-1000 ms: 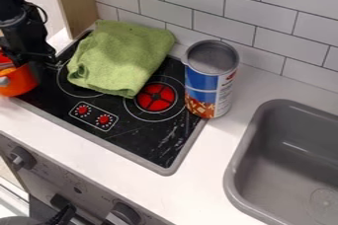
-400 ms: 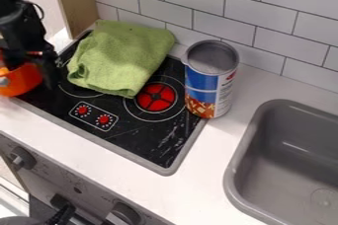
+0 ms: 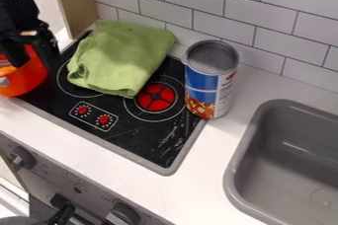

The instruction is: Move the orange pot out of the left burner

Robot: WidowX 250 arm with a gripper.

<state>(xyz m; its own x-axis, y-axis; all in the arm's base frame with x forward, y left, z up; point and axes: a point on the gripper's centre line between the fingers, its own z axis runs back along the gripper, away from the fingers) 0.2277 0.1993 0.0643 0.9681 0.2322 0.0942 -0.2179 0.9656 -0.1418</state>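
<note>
The orange pot (image 3: 25,80) is at the far left of the black stovetop (image 3: 142,142), partly cut off by the view's edge. I, the gripper (image 3: 33,57), hang over it with my fingers spread, the wall of the pot between them. Just beside it lies a ringed burner, partly under a folded green towel (image 3: 122,56); farther right is a red burner (image 3: 156,96), two small red dials (image 3: 82,110) in front. A tall can (image 3: 210,83) stands upright at the stovetop's right edge — open at the top. Pale counter (image 3: 218,165) runs on to a grey sink (image 3: 284,162). White tiles (image 3: 165,7) line the wall behind, a wooden panel (image 3: 74,2) at their left; dark knobs (image 3: 21,158) stud the front below.
</note>
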